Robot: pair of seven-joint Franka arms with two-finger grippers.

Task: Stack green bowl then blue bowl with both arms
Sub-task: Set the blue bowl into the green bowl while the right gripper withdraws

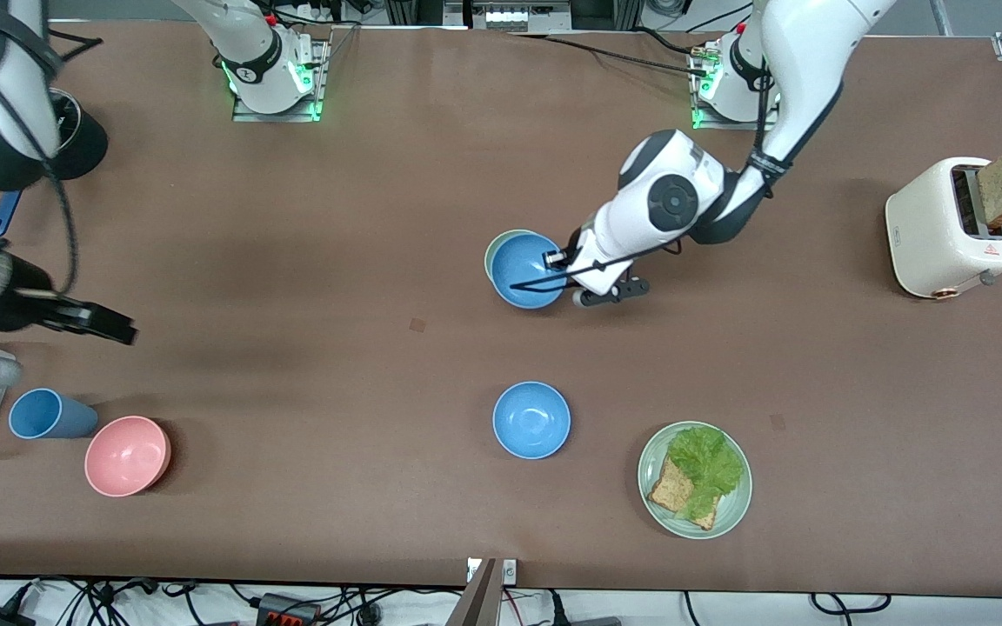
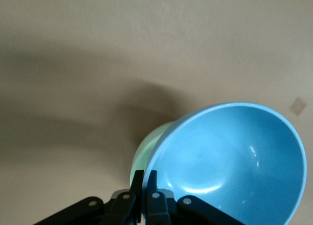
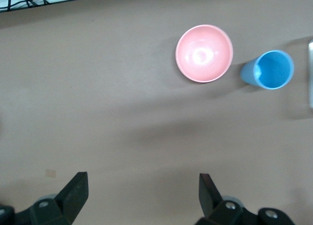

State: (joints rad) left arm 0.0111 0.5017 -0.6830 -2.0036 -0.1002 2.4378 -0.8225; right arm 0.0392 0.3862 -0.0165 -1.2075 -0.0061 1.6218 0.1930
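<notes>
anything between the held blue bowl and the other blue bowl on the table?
Nothing: the front view shows bare table between the blue bowl held by the left gripper over the green bowl and the second blue bowl.

We see a wide brown table (image 1: 336, 217) under soft even light that casts faint shadows. Tangled cables (image 1: 101, 602) lie along the pale floor at its near edge.
</notes>
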